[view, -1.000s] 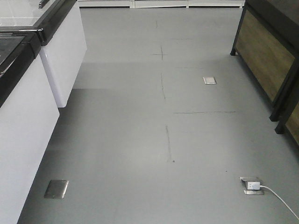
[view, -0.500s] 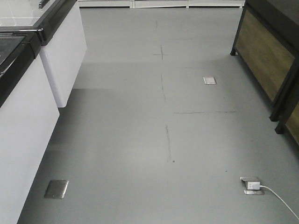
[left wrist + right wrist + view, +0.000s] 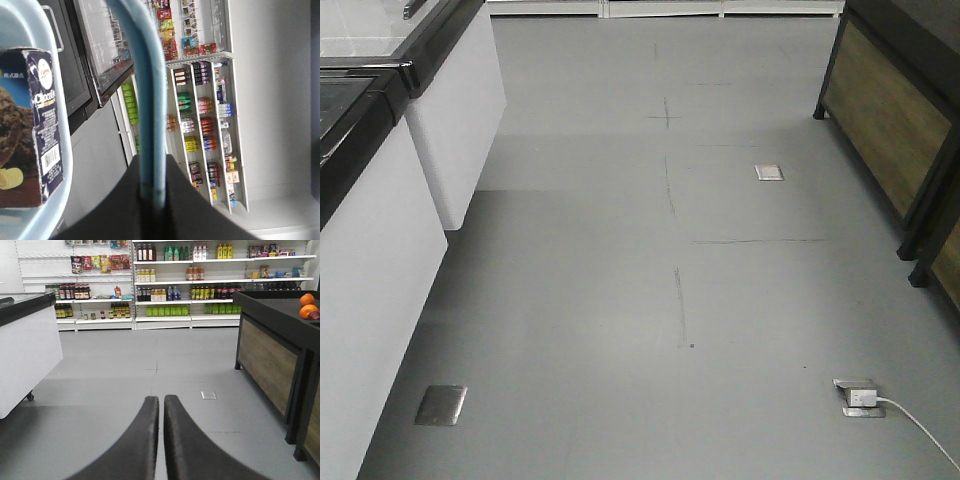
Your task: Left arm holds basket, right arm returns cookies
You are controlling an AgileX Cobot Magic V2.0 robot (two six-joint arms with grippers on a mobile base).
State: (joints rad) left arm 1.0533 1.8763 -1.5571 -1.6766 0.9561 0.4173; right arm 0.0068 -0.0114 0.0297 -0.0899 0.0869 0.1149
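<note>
Smooth grey floor (image 3: 620,300) runs open down the middle. White box cabinets (image 3: 380,270) edge it at 9 o'clock and a black-framed, wood-panelled stand (image 3: 890,130) at 3 o'clock, with a steel floor plate (image 3: 441,404) at 7 and a white cable (image 3: 920,425) at 5.

In the left wrist view, the cookies (image 3: 27,125) stand at 9 o'clock inside the rim of the pale blue plastic basket (image 3: 62,125). The left gripper (image 3: 153,172) pinches the basket's thin hoop handle (image 3: 147,100).

The right gripper (image 3: 161,402) has its curved black jaws pressed together on nothing, facing stocked shelves (image 3: 170,285) at 12 o'clock.
</note>
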